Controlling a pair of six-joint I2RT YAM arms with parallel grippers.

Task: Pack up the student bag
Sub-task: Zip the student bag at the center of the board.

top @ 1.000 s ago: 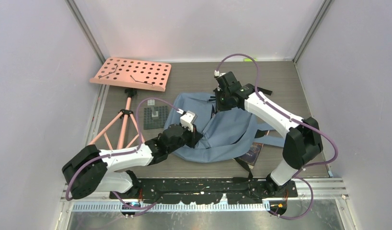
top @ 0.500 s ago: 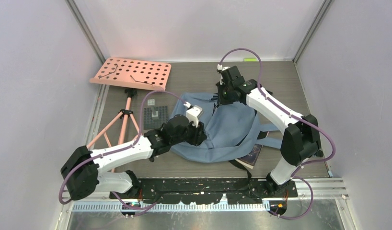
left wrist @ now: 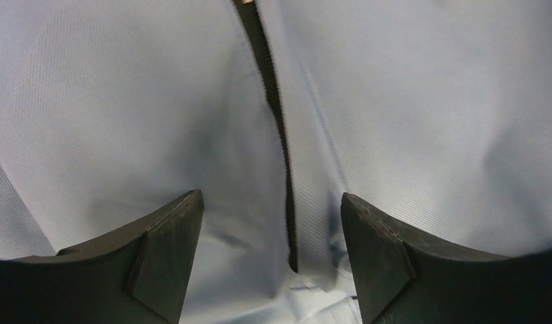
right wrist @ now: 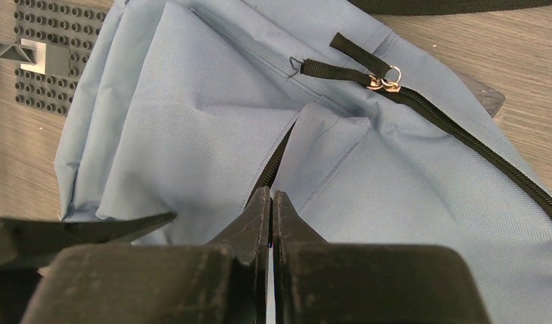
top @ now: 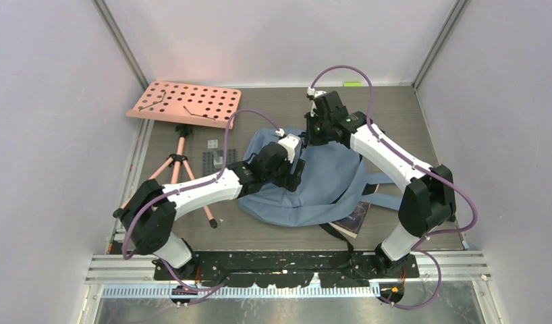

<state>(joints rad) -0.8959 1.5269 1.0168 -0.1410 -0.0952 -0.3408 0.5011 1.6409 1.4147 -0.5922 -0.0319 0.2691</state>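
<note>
- top view: the student bag (top: pixel 327 192) lies slumped in the middle of the table (top: pixel 395 115), blue-grey and rumpled, with both arms reaching over it.
- the left claw (top: pixel 297 170) sits low on the bag's near-left part; the right claw (top: pixel 315 138) is down at the bag's far edge.
- a pink perforated stand (top: pixel 185 102) is off to the far left, a grey studded plate (top: pixel 216 159) lies just beside the bag, and a dark book (top: pixel 355 217) pokes out from under the bag's near corner.
- left wrist view: the left claw (left wrist: pixel 270 199) is spread wide, its dark fingers (left wrist: pixel 162 260) well apart and gripping nothing. bag cloth fills the view, and a black zip (left wrist: pixel 273 101) runs down between the fingers.
- right wrist view: the right claw (right wrist: pixel 270 201) is squeezed tight, no gap showing. the cloth peaks up to its tips right at the zip line, so it looks nipped onto the bag's edge.
- two ringed zip pulls (right wrist: pixel 384 77) lie further up the bag, and the studded plate (right wrist: pixel 57 40) shows at the top left.
</note>
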